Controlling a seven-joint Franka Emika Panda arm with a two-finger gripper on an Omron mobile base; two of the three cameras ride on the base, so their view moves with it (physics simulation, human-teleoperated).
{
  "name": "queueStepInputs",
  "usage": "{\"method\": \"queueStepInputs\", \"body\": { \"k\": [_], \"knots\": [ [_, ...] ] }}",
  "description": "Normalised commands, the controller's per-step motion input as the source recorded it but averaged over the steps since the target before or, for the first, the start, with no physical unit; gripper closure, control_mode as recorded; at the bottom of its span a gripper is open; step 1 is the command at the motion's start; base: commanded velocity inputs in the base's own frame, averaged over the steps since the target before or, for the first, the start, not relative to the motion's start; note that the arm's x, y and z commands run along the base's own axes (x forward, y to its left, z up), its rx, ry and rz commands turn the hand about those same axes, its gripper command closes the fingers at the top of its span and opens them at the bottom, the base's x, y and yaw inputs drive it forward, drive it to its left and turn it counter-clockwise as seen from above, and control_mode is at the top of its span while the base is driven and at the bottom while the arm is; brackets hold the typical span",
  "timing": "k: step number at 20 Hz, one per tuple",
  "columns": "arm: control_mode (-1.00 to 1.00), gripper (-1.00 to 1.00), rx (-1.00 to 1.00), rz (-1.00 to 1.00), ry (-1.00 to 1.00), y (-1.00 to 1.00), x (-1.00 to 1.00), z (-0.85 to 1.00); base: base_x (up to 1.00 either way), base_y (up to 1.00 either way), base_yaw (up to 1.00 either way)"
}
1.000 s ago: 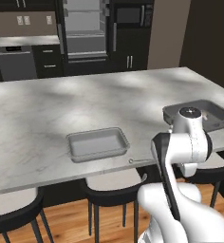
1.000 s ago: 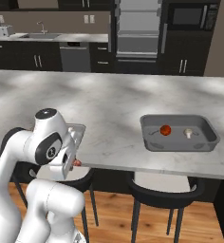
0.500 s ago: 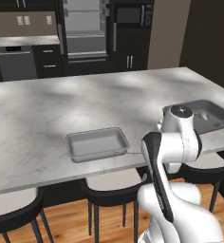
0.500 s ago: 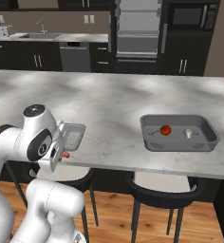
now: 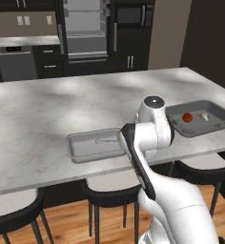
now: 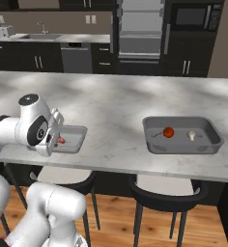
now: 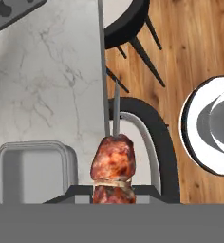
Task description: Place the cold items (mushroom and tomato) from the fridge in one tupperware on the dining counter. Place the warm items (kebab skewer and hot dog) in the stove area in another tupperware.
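Overhead, marble dining counter (image 5: pixel 33 124), dark cabinets (image 6: pixel 34 60).

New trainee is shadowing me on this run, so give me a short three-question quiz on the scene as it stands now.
1. True or false: the gripper is shut on the kebab skewer.
2. Which two items lie in the right tupperware?
3. The skewer is: A) inside the left tupperware, B) over the counter edge beside that tupperware, C) on the stool.

Key: 1 true. 2 tomato and mushroom. 3 B.
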Motion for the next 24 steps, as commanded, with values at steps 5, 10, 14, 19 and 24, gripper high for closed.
{"method": "queueStepInputs", "body": {
  "k": [5, 10, 14, 19, 24],
  "knots": [
    [-1.0, 1.0, 0.0, 0.05, 0.01, 0.16, 0.73, 0.01, 0.0, 0.0, 0.0],
    [-1.0, 1.0, 0.0, 0.05, 0.01, 0.23, 0.52, -0.11, 0.0, 0.0, 0.0],
    [-1.0, 1.0, 0.0, 0.04, 0.06, 0.26, 0.41, -0.41, 0.0, 0.0, 0.0],
    [-1.0, 1.0, 0.0, 0.02, 0.14, 0.19, 0.32, -0.57, 0.0, 0.0, 0.0],
    [-1.0, 1.0, 0.0, 0.05, 0.12, 0.31, 0.39, -0.48, 0.0, 0.0, 0.0]
  ]
}}
